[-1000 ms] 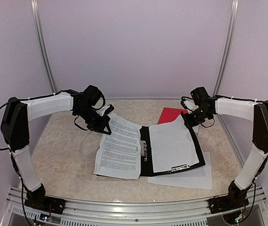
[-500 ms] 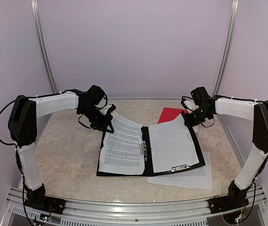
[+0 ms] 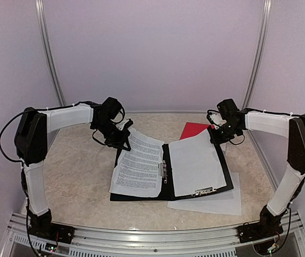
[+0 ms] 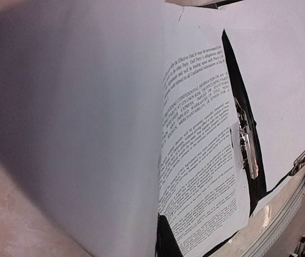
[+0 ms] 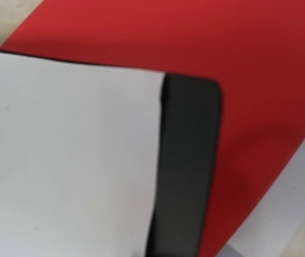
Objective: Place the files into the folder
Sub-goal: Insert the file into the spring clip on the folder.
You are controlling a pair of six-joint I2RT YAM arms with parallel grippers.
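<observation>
A black folder [image 3: 228, 170] lies open mid-table, a metal clip [image 3: 162, 171] on its spine. A printed sheet [image 3: 139, 166] of the files covers its left half, overhanging the left edge. My left gripper [image 3: 121, 140] is shut on that sheet's raised far-left corner. In the left wrist view the curled sheet [image 4: 206, 160] hides all but a black tip of the fingers. A blank sheet [image 3: 195, 163] lies on the right half. My right gripper [image 3: 218, 134] hangs at the folder's far right corner. Its fingers do not show in the right wrist view, which shows blank sheet [image 5: 67, 150], folder corner [image 5: 187, 160] and red sheet.
A red sheet [image 3: 193, 130] lies behind the folder's far right corner, under my right gripper. Another white sheet [image 3: 222, 202] sticks out from under the folder's near right corner. Metal frame posts [image 3: 50, 53] and the booth walls close in both sides and the back.
My left arm has moved right with the printed sheet's corner, and the sheet has slid over the folder's left half. The right arm has stayed at the far right corner.
</observation>
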